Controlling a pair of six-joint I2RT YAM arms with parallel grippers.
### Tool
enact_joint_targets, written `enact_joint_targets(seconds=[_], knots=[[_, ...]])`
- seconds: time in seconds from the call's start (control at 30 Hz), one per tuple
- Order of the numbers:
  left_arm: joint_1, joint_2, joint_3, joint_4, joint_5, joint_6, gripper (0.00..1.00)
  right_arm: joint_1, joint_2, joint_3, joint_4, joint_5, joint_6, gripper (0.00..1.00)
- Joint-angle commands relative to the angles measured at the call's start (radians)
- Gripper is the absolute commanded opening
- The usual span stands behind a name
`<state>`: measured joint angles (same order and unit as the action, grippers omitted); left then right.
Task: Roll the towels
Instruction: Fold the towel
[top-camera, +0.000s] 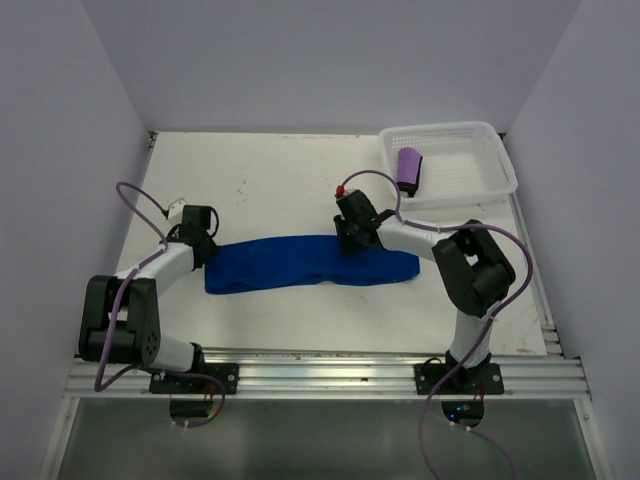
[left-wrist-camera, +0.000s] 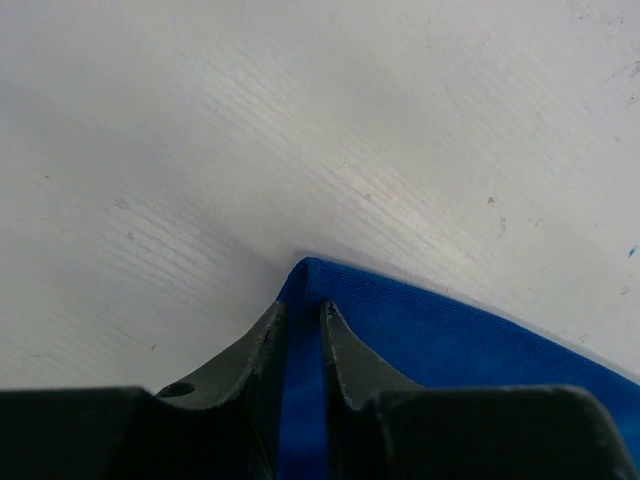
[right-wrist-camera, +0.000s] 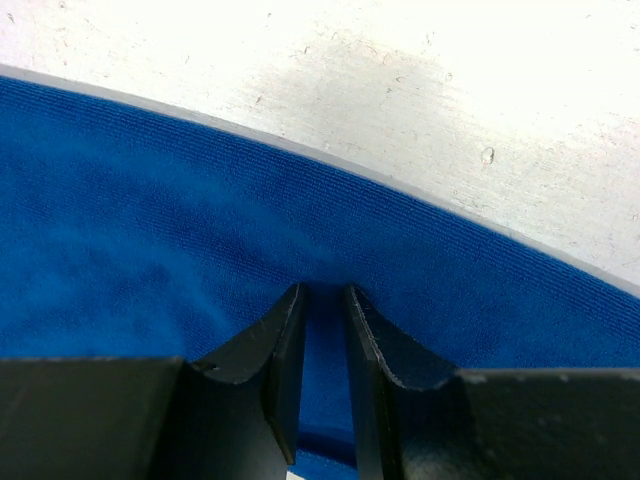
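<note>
The blue towel (top-camera: 300, 262) lies stretched out as a long strip across the middle of the table. My left gripper (top-camera: 207, 248) is closing on its left corner; in the left wrist view the blue towel (left-wrist-camera: 470, 340) runs as a thin fold between the fingertips (left-wrist-camera: 303, 308). My right gripper (top-camera: 350, 238) is part open at the towel's far edge near the middle; in the right wrist view the blue towel (right-wrist-camera: 150, 230) is spread beneath the gripper's tips (right-wrist-camera: 322, 290). The purple towel (top-camera: 408, 166) sits rolled in the white basket (top-camera: 480, 172).
The white mesh basket stands at the back right corner of the white table (top-camera: 280, 180). Walls close in on three sides. A metal rail (top-camera: 320, 372) runs along the near edge by the arm bases.
</note>
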<state>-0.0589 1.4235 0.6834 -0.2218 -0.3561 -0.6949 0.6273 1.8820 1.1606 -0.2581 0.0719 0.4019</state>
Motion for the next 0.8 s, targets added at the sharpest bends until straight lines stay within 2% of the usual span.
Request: enact_joint_targets(seconds=[0.0, 0.37, 0.57, 0.77], knots=[[0.008, 0.011, 0.041, 0.056, -0.02, 0.008, 0.2, -0.021, 0.071, -0.052, -0.053, 0.031, -0.031, 0.26], [0.01, 0.02, 0.057, 0.052, -0.03, 0.006, 0.0, -0.026, 0.074, -0.05, -0.055, 0.031, -0.037, 0.26], [0.054, 0.008, 0.065, 0.044, 0.002, -0.009, 0.0, -0.026, 0.077, -0.052, -0.059, 0.037, -0.041, 0.26], [0.129, 0.009, 0.082, 0.055, 0.127, -0.021, 0.0, -0.028, 0.08, -0.047, -0.064, 0.039, -0.046, 0.26]])
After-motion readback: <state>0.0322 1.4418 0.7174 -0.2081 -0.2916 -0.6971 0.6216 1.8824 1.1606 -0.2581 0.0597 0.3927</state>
